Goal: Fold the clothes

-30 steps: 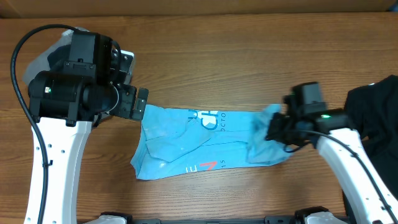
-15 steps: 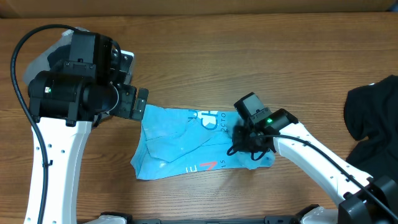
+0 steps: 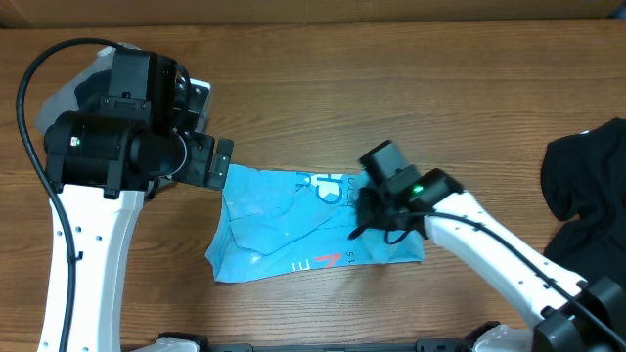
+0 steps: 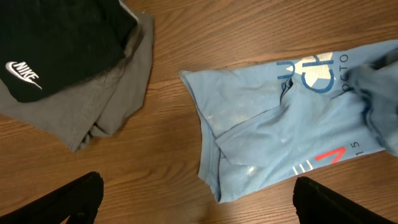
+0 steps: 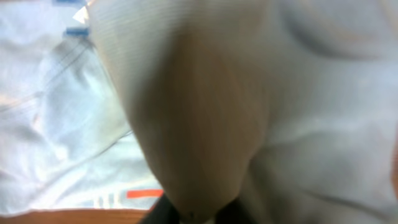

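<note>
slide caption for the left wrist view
Open left gripper over the table: light blue T-shirt at right, black Nike piece on a grey garment at upper left.

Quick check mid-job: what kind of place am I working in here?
Probably a robot test bench rather than a home: a wooden table, a white left arm and right arm rising from its near edge, and laundry laid out, a light blue T-shirt and a black garment.

— How many garments are we counting on the worktop [image 3: 391,98]?
— We are counting four: one light blue T-shirt [image 3: 284,230], one plain black garment [image 3: 587,181], one grey piece [image 4: 118,93] and one black Nike piece [image 4: 62,37].
— And how many arms are we seeing?
— We are seeing two, the left arm [image 3: 88,244] and the right arm [image 3: 499,249], over one worktop.
</note>
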